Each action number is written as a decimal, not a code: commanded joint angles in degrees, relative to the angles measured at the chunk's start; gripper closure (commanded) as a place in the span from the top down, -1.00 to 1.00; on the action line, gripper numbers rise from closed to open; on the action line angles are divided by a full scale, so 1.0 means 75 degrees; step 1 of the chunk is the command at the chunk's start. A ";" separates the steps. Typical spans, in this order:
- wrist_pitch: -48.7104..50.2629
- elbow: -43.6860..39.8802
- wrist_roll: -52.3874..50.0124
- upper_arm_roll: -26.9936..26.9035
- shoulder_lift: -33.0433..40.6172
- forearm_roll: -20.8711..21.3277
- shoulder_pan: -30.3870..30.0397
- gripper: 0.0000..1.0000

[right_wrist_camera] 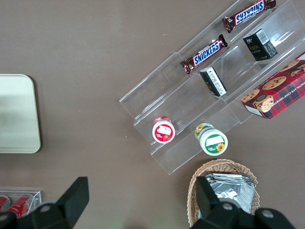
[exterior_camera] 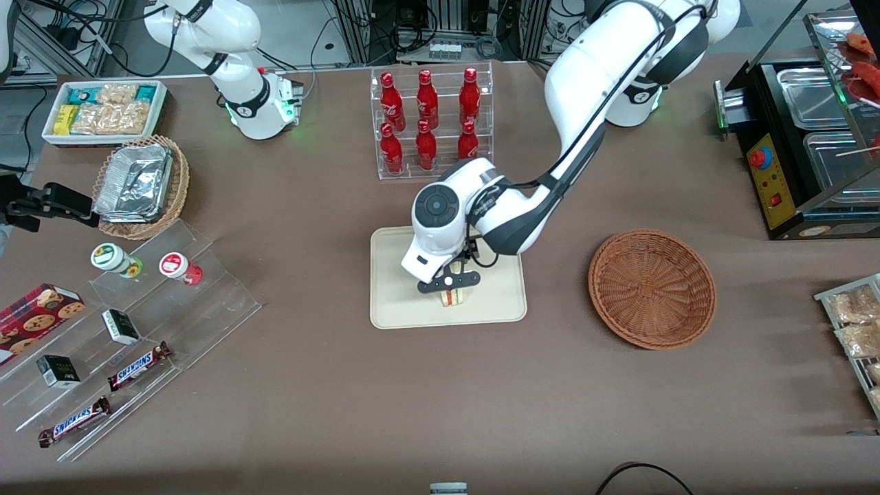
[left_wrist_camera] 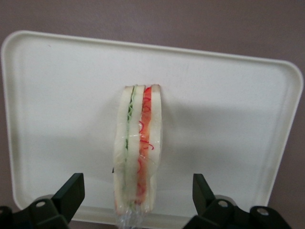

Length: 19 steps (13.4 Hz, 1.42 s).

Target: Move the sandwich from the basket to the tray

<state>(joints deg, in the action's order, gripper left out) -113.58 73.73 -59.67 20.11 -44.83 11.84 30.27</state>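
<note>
A: Where do we find the sandwich [exterior_camera: 454, 297]?

B: We see it on the tray [exterior_camera: 399, 302], standing on edge near the tray's middle. From the wrist camera we look down its cut edge [left_wrist_camera: 138, 152]: pale bread with green, orange and red layers, wrapped in clear film.

A: And the gripper [exterior_camera: 450, 282]?

B: It hangs directly above the sandwich. In the wrist view we see its two black fingers [left_wrist_camera: 71, 191] spread wide, one on each side of the sandwich, with bare tray showing between each finger and the bread. So its fingers are apart and grip nothing.

A: What about the basket [exterior_camera: 652, 289]?

B: We see it resting on the brown table [exterior_camera: 344, 399], well apart from the tray, toward the working arm's end. Nothing lies inside it.

A: Anything else close by?

B: A clear rack of red bottles [exterior_camera: 430, 120] stands farther from the front camera than the tray. Toward the parked arm's end we see a clear stepped stand [exterior_camera: 137, 330] with chocolate bars [exterior_camera: 137, 366], small boxes and two round tubs, and a lighter wicker basket holding foil containers [exterior_camera: 134, 182].
</note>
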 commanded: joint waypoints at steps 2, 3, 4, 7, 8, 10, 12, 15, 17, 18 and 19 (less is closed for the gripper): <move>0.0471 0.0118 0.0231 -0.0010 0.0983 -0.0392 -0.0309 1.00; 0.0623 0.0118 0.0569 -0.0021 0.1194 -0.0685 -0.0495 1.00; 0.0810 0.0130 0.1025 -0.0022 0.1393 -0.0908 -0.0776 1.00; 0.1512 0.0165 0.2782 -0.0022 0.1921 -0.1121 -0.1549 1.00; 0.1840 0.0165 0.3437 -0.0010 0.2027 -0.1121 -0.1854 1.00; 0.2484 0.0200 0.4646 -0.0033 0.2343 -0.1121 -0.2416 1.00; 0.3012 0.0293 0.4895 -0.0033 0.2601 -0.1086 -0.2944 1.00; 0.3084 0.0809 0.5634 -0.0022 0.3187 -0.1110 -0.3706 1.00; 0.3132 0.0821 0.5869 -0.0045 0.3363 -0.1121 -0.3883 1.00; 0.3143 0.0845 0.5881 -0.0045 0.3411 -0.1121 -0.4035 1.00; 0.3155 0.0880 0.5893 -0.0045 0.3539 -0.1121 -0.4106 1.00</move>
<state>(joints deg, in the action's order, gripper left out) -90.24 77.78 -16.36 19.44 -21.45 4.26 0.82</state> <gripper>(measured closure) 0.000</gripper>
